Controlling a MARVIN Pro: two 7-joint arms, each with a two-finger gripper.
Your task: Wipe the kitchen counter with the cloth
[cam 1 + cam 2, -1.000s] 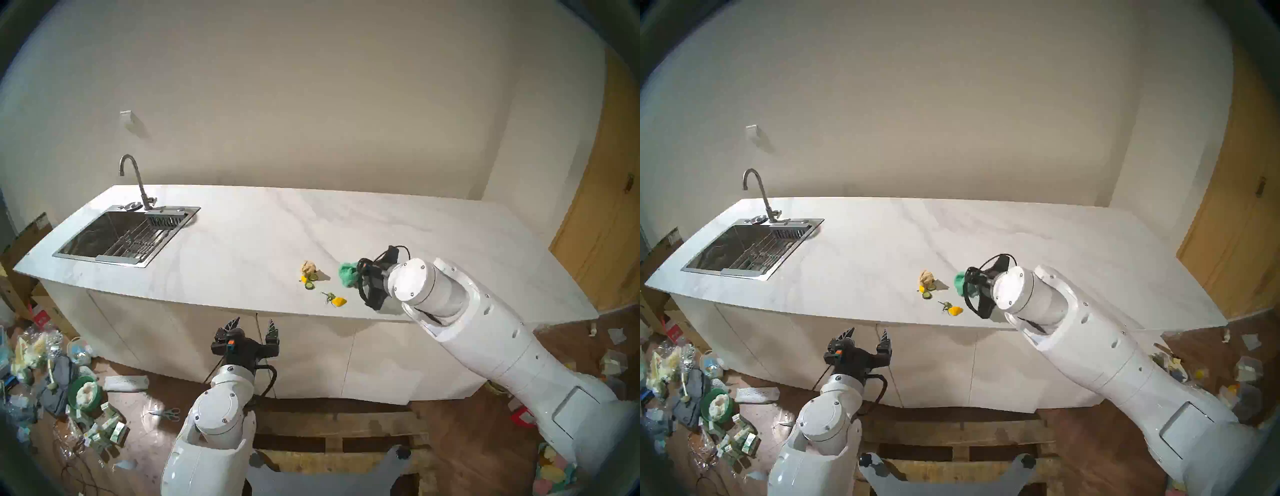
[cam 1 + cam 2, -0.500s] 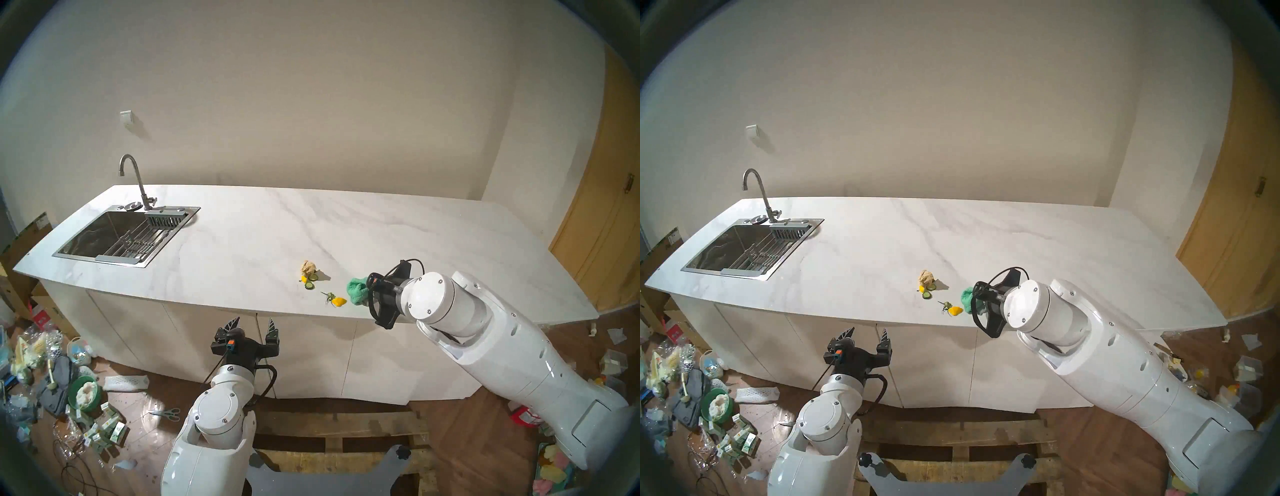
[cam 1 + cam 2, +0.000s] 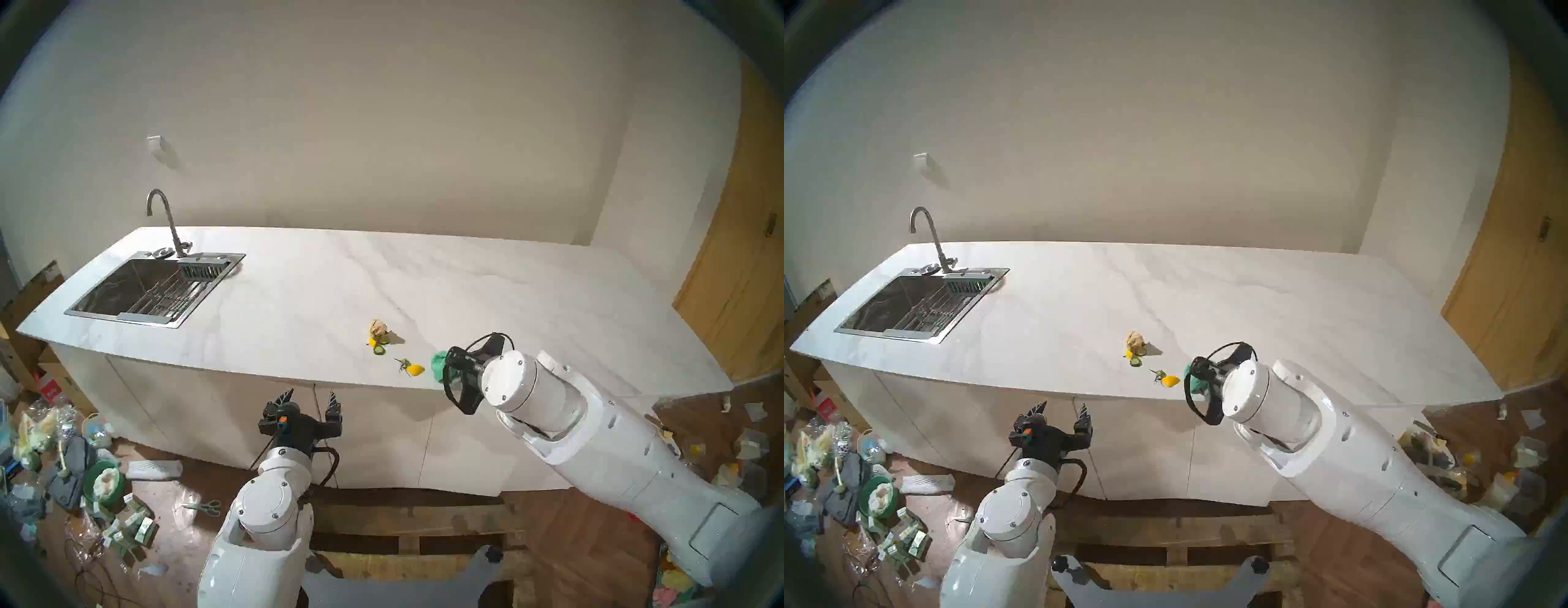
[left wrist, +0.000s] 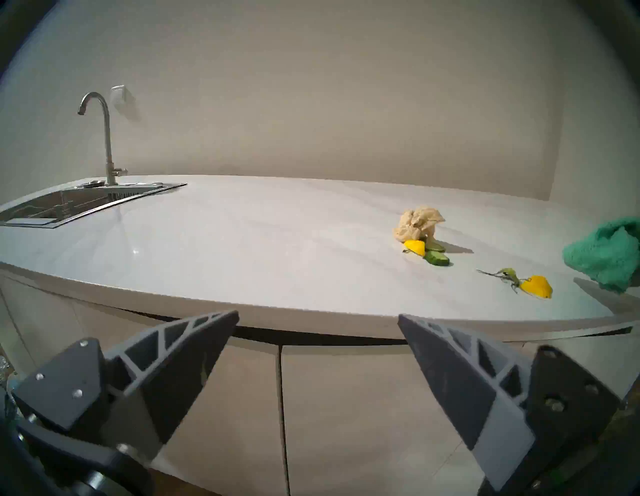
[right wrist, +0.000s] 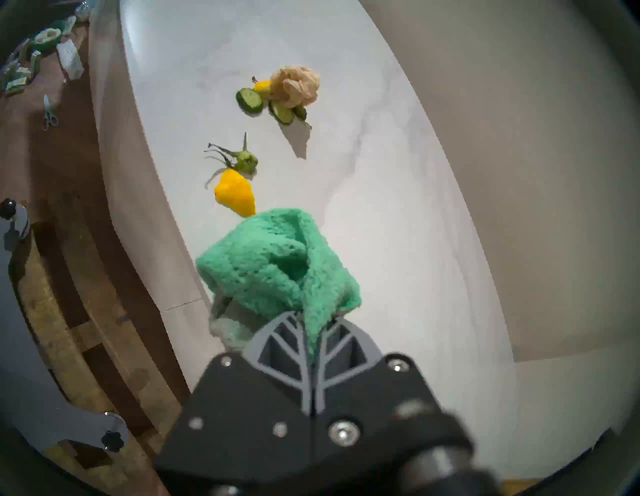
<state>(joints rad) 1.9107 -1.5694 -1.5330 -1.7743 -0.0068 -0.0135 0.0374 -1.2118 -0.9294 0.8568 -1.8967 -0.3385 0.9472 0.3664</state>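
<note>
The right claw (image 5: pixel 313 332) is clamped on the teal cloth (image 5: pixel 277 263), which bunches out ahead of its fingertips at the front edge of the white marble desk (image 3: pixel 297 293). Just beyond the cloth from that claw lies a yellow pepper piece (image 5: pixel 235 192) with a green stem (image 5: pixel 242 159), and farther on sit cucumber slices (image 5: pixel 249 100) and a tan paper wad (image 5: pixel 294 88). The left claw (image 4: pixel 318 317) hangs with fingers spread apart and nothing between them, below the desk's edge before the cabinet fronts (image 4: pixel 346 398); no writing can be read anywhere.

sink (image 3: pixel 140 288) at counter's (image 3: pixel 297 297) left end, paper wad (image 3: pixel 379 327) mid-counter, cloth (image 3: pixel 439 364) right of it near front edge
</note>
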